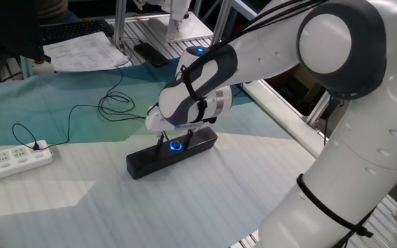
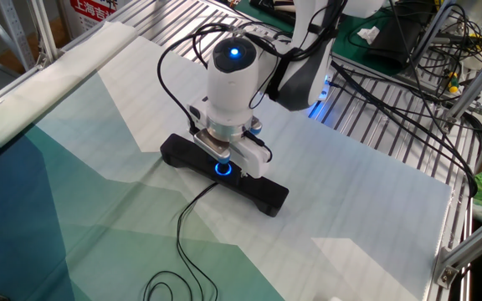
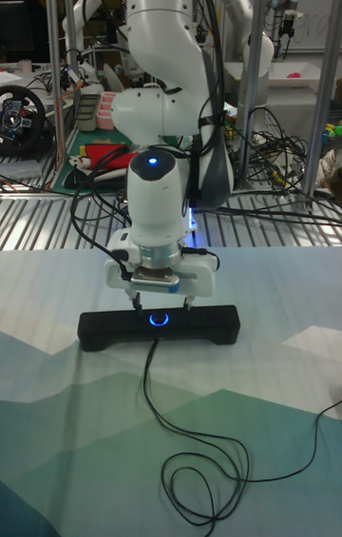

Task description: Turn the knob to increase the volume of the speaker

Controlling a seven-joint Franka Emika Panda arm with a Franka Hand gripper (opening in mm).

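Note:
The speaker (image 1: 158, 157) (image 2: 258, 188) (image 3: 104, 327) is a long black bar lying on the teal and white cloth. Its knob (image 1: 176, 145) (image 2: 223, 168) (image 3: 158, 318) glows blue at the bar's middle. My gripper (image 1: 175, 140) (image 2: 225, 158) (image 3: 160, 301) points down just over the knob. It is open, with one dark finger on each side of the knob and set wider than it. No finger is seen touching the knob. A thin black cable (image 3: 158, 404) (image 2: 187, 219) runs from below the knob across the cloth.
A white power strip (image 1: 12, 160) lies at the left with a coiled black cable (image 1: 113, 103) behind the speaker. Papers (image 1: 81, 52) and a keyboard sit at the back. Metal slats and rails (image 2: 408, 142) border the cloth, and the arm's large body (image 1: 364, 138) looms on the right.

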